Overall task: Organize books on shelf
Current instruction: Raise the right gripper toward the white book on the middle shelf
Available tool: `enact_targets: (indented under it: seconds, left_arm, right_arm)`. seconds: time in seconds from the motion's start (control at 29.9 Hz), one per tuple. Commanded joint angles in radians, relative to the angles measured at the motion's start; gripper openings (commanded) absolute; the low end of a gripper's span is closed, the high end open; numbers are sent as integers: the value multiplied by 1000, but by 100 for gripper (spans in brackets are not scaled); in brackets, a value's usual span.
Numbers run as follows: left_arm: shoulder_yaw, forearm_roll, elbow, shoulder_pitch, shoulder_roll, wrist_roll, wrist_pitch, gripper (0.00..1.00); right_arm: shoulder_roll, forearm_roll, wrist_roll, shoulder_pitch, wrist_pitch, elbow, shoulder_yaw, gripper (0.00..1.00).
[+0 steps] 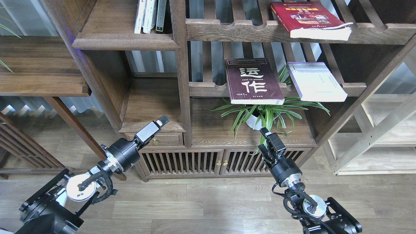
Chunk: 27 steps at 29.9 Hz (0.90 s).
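Note:
Three books lie flat on slatted racks. The dark maroon book (253, 81) with white characters and the pale lavender-white book (317, 82) rest on the middle rack, both overhanging its front rail. The thick red book (308, 19) lies on the upper rack. The shelf (125, 42), a dark compartment with a solid board, is at the upper left and holds a few upright books (150, 15). My left gripper (164, 120) hovers low in front of a small drawer. My right gripper (264, 131) hovers by the plant leaves, below the maroon book. Neither holds anything, and their fingers cannot be told apart.
A potted spider plant (263, 115) stands under the middle rack. A lower solid compartment (152, 107) sits above the drawer (162, 139). Below is a slatted cabinet (195, 162). A pale wooden frame (373, 136) stands at the right, and a dark side table (39, 65) at the left.

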Motion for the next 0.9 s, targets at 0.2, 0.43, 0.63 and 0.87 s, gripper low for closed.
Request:
enact_targets:
  seconds: [0.2,0.43,0.63,0.87]
  left_arm:
    - [6,-1,-2,9,9,4,0,99]
    - [38,0,-14,44,5,4,0,99]
    - [54,-1,-15,44,5,-4,0,99]
    - [48,0,-15,44,9,3,0,99]
  right_arm:
    - [-1,1,-1,-1,0,-3,27,100]
    - [-12,2,1,-17,0,-2,91,100]
    - [-27,7,1,-17,0,-2,101,100]
    - [-18,11,4,-17,0,-3,108,100]
